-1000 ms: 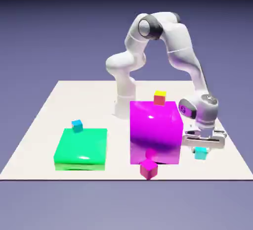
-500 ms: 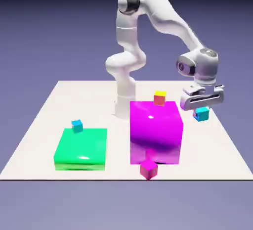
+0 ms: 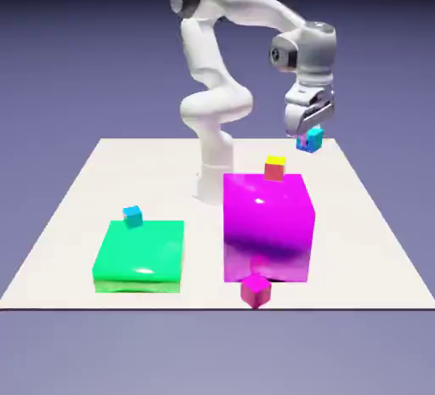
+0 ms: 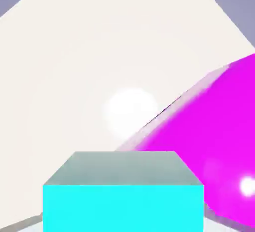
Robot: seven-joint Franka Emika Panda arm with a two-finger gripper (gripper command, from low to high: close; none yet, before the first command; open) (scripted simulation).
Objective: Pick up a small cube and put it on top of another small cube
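Note:
The small cube [image 3: 311, 139], light cyan, hangs in the air with my gripper [image 3: 307, 134] shut on it. It is high above the table, behind the big magenta cube and toward the exterior view's right. In the hand view the small cube [image 4: 123, 196] fills the bottom middle and hides both fingertips. Three other tiny cubes are at rest: one with a darker blue top [image 3: 132, 215] on the green block, one with a yellow top [image 3: 274, 167] on the big magenta cube, and a magenta one [image 3: 255, 290] on the table.
The big magenta cube [image 3: 266, 226] stands mid-table and shows at the hand view's right [image 4: 214, 141]. A flat green block [image 3: 140, 254] lies at the exterior view's left. The white table [image 3: 365, 215] ends close in front of the tiny magenta cube.
The gripper has risen from table level beside the big magenta cube, carrying the cyan cube up, back and a little toward the exterior view's left. The other cubes have not moved.

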